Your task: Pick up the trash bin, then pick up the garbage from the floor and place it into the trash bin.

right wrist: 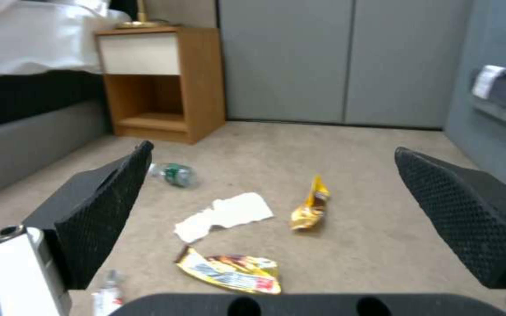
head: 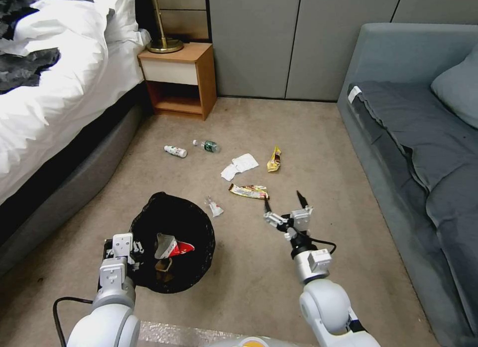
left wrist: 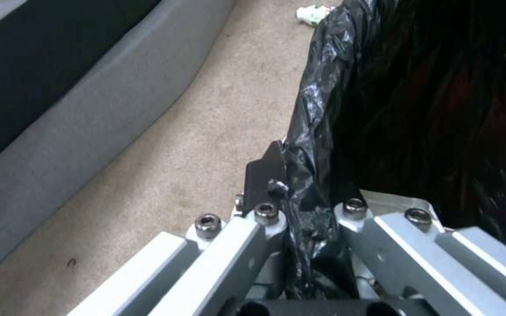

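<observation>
The trash bin, lined with a black bag, is held off the carpet at lower left. My left gripper is shut on its rim, pinching the bag. Inside lie a red-white wrapper and other scraps. Garbage is strewn on the floor: two small bottles, white paper, a yellow wrapper, a yellow-red wrapper and a small clear scrap. My right gripper hovers open just in front and to the right of the yellow-red wrapper, holding nothing.
A bed runs along the left, with a wooden nightstand carrying a brass lamp base at its far end. A grey sofa lines the right side. Open carpet lies between them; grey wall panels close the back.
</observation>
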